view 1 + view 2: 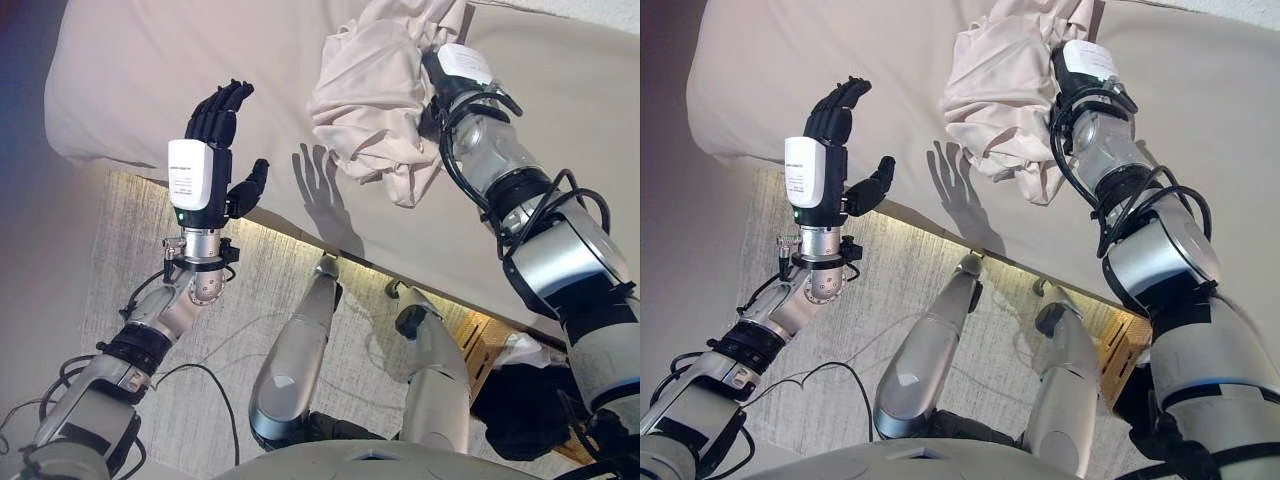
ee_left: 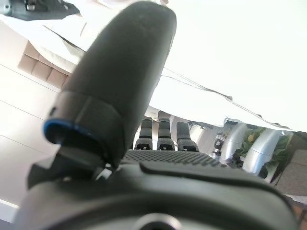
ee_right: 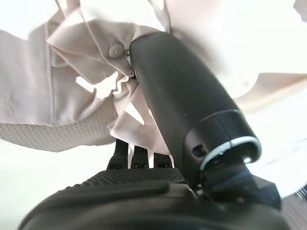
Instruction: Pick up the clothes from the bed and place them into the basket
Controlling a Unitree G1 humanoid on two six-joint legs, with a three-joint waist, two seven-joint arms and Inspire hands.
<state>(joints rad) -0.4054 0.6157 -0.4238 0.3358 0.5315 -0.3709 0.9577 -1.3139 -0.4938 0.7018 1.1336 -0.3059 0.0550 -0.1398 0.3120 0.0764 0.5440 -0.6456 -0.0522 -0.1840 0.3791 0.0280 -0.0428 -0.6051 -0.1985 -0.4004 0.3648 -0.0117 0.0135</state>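
Observation:
A pale pink-beige garment lies bunched at my right hand, on the beige bed. In the right wrist view the thumb and fingers are still spread around the buttoned cloth. My left hand is open and empty, fingers straight, raised over the bed's near edge. It also shows in the right eye view.
The bed's near edge runs diagonally with a lit strip beneath it. A grey textured rug covers the floor. A woven basket with dark cloth beside it stands at the lower right.

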